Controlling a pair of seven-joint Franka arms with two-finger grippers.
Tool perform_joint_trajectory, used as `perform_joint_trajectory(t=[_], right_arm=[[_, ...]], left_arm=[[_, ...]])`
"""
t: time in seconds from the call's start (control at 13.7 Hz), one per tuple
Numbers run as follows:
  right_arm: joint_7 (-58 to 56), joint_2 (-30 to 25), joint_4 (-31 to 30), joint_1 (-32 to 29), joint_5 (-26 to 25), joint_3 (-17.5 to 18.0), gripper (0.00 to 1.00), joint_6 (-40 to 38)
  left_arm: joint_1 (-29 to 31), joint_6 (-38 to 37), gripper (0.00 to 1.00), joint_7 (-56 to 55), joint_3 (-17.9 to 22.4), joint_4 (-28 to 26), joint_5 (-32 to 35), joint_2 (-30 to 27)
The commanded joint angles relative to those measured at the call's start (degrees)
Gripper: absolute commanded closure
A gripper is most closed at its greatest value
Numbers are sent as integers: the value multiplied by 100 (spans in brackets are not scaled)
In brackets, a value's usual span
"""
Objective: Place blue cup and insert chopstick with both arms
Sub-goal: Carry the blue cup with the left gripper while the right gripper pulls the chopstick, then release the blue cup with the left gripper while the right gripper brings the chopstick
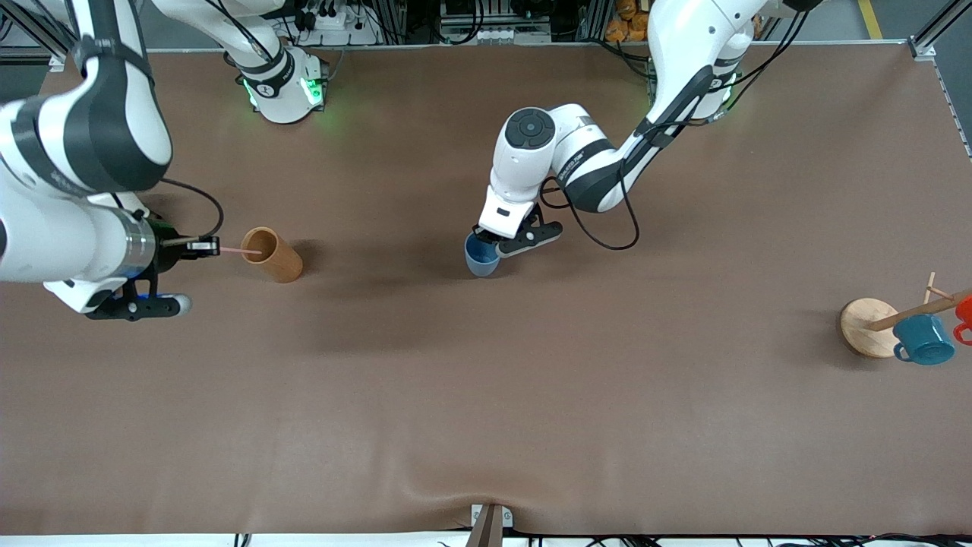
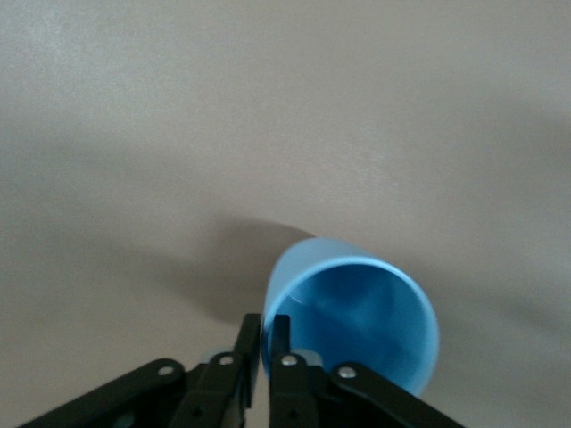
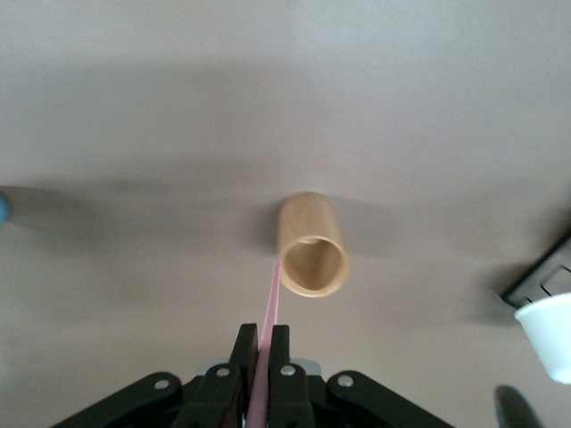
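Observation:
The blue cup (image 1: 482, 257) is at the middle of the table, mouth up. My left gripper (image 1: 495, 245) is shut on its rim, one finger inside and one outside, as the left wrist view shows for the gripper (image 2: 265, 325) and the cup (image 2: 357, 321). I cannot tell whether the cup rests on the table. My right gripper (image 1: 203, 246) is shut on the pale-pink chopstick (image 1: 239, 250) toward the right arm's end of the table. The stick's tip is at the rim of a brown wooden cup (image 1: 272, 254). The right wrist view shows this gripper (image 3: 265, 334), the chopstick (image 3: 271, 312) and the wooden cup (image 3: 312, 245).
At the left arm's end of the table a wooden rack on a round base (image 1: 866, 327) carries a teal mug with a handle (image 1: 923, 339) and an orange-red mug (image 1: 964, 315). A brown mat (image 1: 486, 410) covers the table.

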Motion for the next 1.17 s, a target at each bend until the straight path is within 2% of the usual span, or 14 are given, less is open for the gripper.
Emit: perform_joint_trajectory(t=[0.0,0.15,0.29,0.44,0.66,0.8,0.95,1.09], right_arm=[[-55,38,284,42,175,426,100,287],[6,64,284,129,175,770,100,526],[68,99,284,426,175,815,100,832],[68,117,258,778,149,806,100,1210],[577,196,258,1243,166,806,100,1685],[605,248,249,1788,79,797,100,2133],[604,388,240,2210,-9,789,100,2520],[605,564,240,2510,-359,780,100,2644]], left_arm=[[-22,-484,0,-137,27,204,178,-92],[92,-1010,0,-128,0,336,100,-469],[127,-1817,0,-76,35,721,91,-821],[547,-2574,0,134,-8,1318,73,-911],[1127,-3470,0,1502,0,2074,-357,-989],[1479,-3920,0,2267,-17,2226,-393,-1130],[1848,-4045,0,3023,-9,2226,-716,-1411],[2262,-4193,0,3709,-9,2226,-1059,-1674]])
